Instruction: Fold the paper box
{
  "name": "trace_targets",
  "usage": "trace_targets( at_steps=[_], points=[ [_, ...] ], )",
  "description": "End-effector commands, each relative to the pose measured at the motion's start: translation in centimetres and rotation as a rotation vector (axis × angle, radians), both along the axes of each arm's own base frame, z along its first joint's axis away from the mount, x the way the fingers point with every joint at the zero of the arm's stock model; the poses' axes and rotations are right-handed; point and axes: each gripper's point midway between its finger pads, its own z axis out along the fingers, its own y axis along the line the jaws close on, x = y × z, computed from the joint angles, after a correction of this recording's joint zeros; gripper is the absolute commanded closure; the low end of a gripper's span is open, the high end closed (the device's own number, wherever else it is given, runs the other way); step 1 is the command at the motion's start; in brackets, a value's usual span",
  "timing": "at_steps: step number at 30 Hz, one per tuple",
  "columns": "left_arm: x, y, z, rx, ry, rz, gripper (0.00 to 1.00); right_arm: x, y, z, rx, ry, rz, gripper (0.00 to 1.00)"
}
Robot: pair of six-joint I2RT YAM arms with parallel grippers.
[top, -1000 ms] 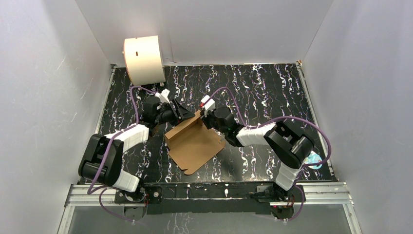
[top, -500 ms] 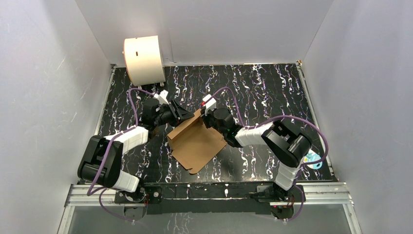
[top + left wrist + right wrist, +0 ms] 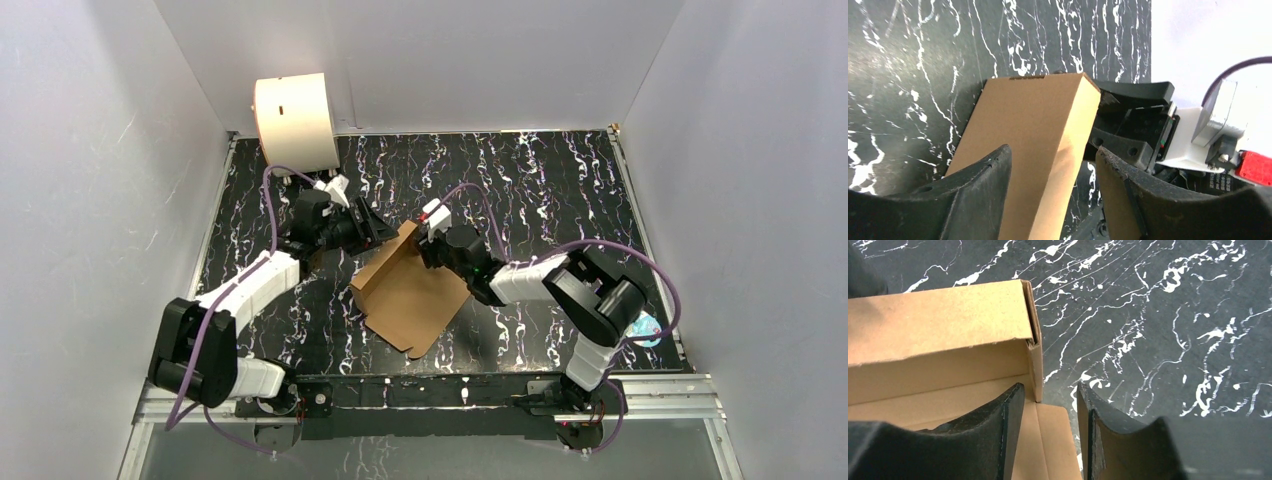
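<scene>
Between the jaws of the left gripper (image 3: 1052,154), which stand wide apart, rises a folded-up wall of the paper box (image 3: 410,295). Bare table shows beside one finger, so nothing is clamped. The right gripper (image 3: 1049,389) has its jaws slightly apart at the wall's far end, the corner edge just ahead of their gap. The box base lies on the black marbled table (image 3: 560,180) beneath both jaws.

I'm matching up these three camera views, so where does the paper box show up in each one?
Top external: the paper box lies just below the picture's centre.
Left wrist: it stands in the middle, one wall raised.
Right wrist: it fills the upper left, one corner showing.
Shared landmark: the black marbled tabletop under it.
</scene>
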Motion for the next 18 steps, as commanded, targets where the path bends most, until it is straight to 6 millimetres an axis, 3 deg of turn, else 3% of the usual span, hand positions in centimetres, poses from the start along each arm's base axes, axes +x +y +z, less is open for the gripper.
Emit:
trace_targets(
  at_steps=[1, 7, 13, 18],
  points=[
    [-0.2, 2.0, 1.3, 0.148, -0.034, 0.029, 0.4, -0.1, -0.8, 3.9, 0.044, -0.062, -0.012, 0.45],
    [-0.8, 3.6, 1.6, 0.368, -0.077, 0.043, 0.39, -1.6, -3.4, 5.2, 0.064, -0.002, -0.074, 0.23],
    [-1.7, 3.2, 3.1, 0.582, -0.168, 0.038, 0.39, -2.2, -7.5, 6.1, 0.057, 0.058, -0.239, 0.04],
    [-2.0, 2.4, 3.7, 0.739, -0.227, 0.003, 0.39, -3.3, -10.2, 6.8, 0.079, 0.081, -0.321, 0.02]
  ],
)
